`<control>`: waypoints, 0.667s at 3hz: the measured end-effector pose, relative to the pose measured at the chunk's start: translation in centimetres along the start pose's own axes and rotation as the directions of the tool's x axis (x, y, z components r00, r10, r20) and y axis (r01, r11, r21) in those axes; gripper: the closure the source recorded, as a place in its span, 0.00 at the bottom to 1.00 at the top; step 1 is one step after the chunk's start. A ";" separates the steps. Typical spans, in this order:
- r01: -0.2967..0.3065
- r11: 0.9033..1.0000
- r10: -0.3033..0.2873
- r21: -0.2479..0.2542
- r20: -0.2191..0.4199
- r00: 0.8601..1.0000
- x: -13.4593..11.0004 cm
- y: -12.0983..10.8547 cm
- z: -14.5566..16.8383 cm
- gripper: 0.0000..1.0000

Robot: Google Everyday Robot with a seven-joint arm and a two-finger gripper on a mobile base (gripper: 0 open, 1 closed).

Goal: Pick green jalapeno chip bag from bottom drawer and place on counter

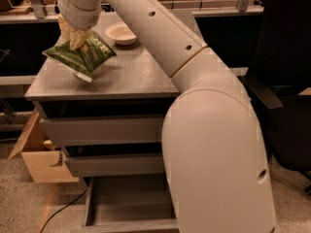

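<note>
The green jalapeno chip bag [81, 57] hangs tilted from my gripper [76, 39], which is opening at its upper edge. The bag is over the left part of the counter [131, 74], its lower corner close to the grey top. The bottom drawer [130, 205] stands pulled open below and looks empty inside; my white arm covers its right part.
A pale bowl [121, 33] sits at the back of the counter. Two shallower grey drawers [102, 130] are above the open one. A cardboard box [36, 154] stands left of the cabinet. A black office chair [286, 81] is to the right.
</note>
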State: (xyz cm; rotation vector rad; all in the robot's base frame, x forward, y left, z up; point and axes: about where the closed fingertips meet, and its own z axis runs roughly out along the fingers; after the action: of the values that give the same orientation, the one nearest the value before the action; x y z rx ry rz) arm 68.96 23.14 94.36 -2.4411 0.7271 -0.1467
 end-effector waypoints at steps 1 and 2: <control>0.001 1.000 -0.001 0.000 0.003 1.000 -0.1 -0.1 0.4 0.04; 0.002 1.000 -0.002 0.000 0.004 1.000 -0.1 -0.1 0.6 0.00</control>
State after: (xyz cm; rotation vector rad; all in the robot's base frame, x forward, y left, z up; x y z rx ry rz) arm 69.07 23.57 93.93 -2.4412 0.7232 -0.1424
